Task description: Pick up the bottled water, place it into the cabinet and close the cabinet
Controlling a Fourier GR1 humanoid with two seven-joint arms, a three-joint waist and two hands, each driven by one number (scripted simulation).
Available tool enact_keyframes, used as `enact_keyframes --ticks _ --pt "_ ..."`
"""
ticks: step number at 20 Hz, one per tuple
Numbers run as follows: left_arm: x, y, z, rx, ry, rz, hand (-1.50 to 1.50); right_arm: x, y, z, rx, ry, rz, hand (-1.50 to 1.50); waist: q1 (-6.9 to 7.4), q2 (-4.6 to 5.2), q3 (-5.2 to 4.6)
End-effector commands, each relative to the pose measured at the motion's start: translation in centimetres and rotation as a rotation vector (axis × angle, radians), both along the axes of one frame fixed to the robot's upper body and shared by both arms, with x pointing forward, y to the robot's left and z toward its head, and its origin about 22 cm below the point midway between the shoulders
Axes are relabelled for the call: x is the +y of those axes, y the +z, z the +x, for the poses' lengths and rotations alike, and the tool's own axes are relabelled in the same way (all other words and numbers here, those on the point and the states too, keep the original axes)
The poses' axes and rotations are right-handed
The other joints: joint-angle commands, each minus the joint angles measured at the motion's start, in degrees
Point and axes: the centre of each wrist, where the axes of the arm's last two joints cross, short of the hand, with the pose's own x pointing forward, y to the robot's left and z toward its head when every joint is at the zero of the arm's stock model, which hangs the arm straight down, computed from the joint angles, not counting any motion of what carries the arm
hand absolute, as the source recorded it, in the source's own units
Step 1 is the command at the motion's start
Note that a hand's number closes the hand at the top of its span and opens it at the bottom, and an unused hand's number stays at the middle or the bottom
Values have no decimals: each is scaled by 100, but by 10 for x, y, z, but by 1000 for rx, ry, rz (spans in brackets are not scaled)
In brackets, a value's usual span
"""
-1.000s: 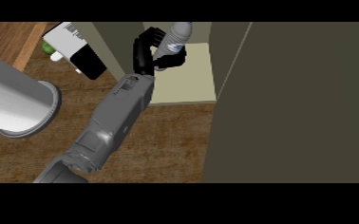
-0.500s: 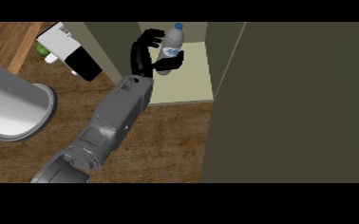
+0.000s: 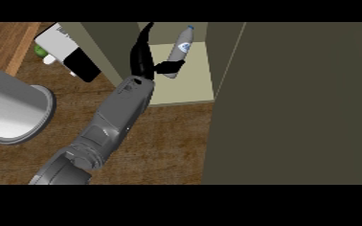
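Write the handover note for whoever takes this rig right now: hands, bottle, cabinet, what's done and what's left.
Right hand: not in view.
Left hand: open, fingers straight and reaching into the cabinet, thumb at the lower end of the bottled water; not curled round it.
Bottled water: inside the cabinet, on the pale shelf, leaning with its blue cap toward the back.
Cabinet door: open, filling the right side of the view.
Done: bottle is in the cabinet.
Left: draw the left hand out, then swing the door shut.
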Motion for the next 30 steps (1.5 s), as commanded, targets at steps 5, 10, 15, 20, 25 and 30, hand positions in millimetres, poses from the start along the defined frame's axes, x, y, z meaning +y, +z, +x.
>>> enact_keyframes --ticks 5,10,15,20,25,30 --pt "4 -7 -3 20 33 -16 -150 -5 18 -18 -13 30 26 -150 58 -18 -2" --pt "9 -9 -5 -72 -111 -97 -150 1 12 -14 -14 12 9 -150 47 -4 -13" --pt "5 3 -2 -211 -234 -292 150 1 6 -13 14 12 17 -150 55 -37 -11" --pt "4 5 -2 -234 -349 -403 150 0 16 -15 4 -10 31 -150 213 -103 -7" --pt "6 -5 -11 -212 -455 -517 150 -6 17 -14 -10 -30 36 -150 282 -132 0" --pt "0 0 -19 -164 -576 -621 150 -12 10 -14 -26 -62 -25 -150 407 -190 6"
